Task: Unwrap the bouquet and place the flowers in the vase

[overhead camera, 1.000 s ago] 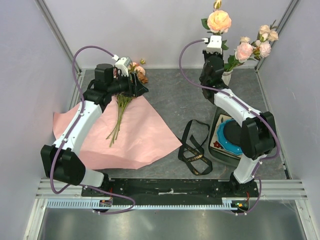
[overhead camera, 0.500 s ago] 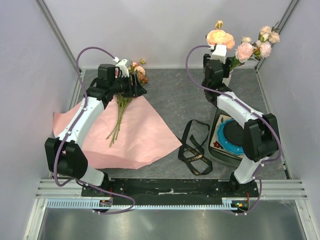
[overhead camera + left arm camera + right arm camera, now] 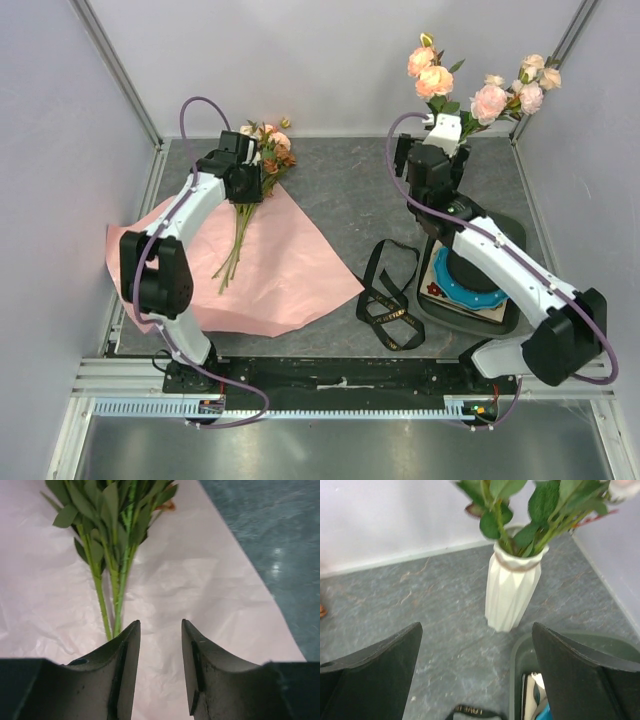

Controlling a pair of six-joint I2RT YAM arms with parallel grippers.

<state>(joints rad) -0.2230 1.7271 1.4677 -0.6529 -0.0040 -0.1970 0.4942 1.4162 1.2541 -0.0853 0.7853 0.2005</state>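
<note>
My left gripper [image 3: 160, 627], jaws parted and empty, is nearest the stems [image 3: 119, 585]; they run straight ahead, just left of the gap. Right gripper [image 3: 476, 630] gapes wide, empty.

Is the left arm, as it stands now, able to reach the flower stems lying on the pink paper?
Probably yes. The left gripper is just above the flower stems, jaws open and empty. The stems lie bare on the pink paper, slightly beside the gap; nothing covers them.
</note>
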